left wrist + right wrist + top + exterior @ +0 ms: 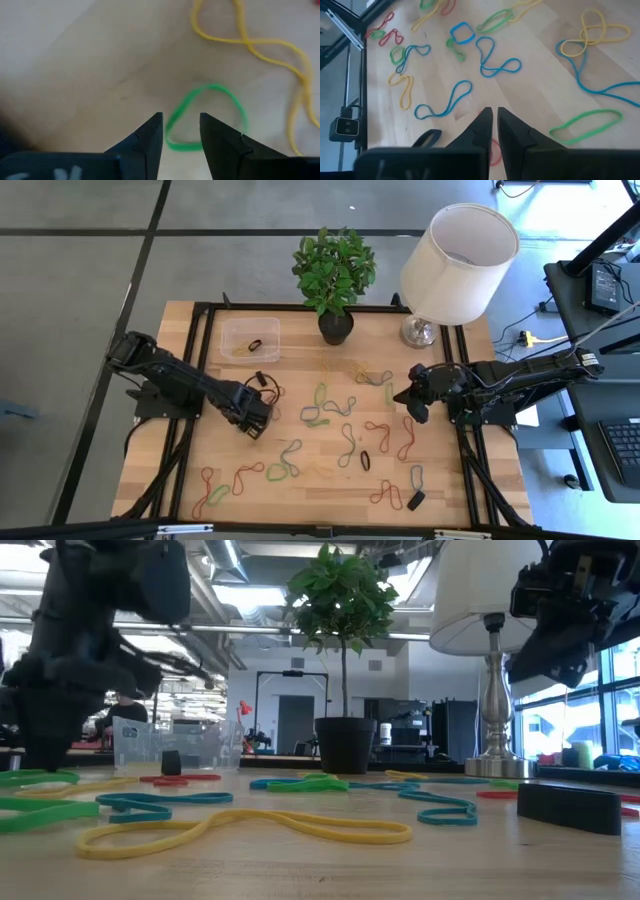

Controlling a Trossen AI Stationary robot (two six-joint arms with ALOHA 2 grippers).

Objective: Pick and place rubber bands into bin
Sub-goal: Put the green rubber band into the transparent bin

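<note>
Many rubber bands point(345, 405) in red, green, yellow and blue lie flat and scattered over the wooden table. The clear bin point(250, 338) stands at the far left with a dark band inside. My left gripper point(181, 120) points down at the table's left middle point(256, 420), open. Its fingertips stand on either side of one side of a green band point(235, 102) that lies flat on the wood. A yellow band point(250, 40) lies just beyond it. My right gripper point(493, 117) hangs above the table's right side point(415, 405), shut and holding nothing. My left gripper comes at the green band from above, pointing down, with the band's nearer side point(172, 125) in the gap between the open fingers. The band lies flat on the table. Whether the fingertips touch it, I cannot tell.
A black plant pot point(336, 328) and a lamp point(455, 265) stand at the far edge, right of the bin. A small black block point(415, 500) lies near the front right. Black frame rails point(195, 380) run along the table's left and right sides.
</note>
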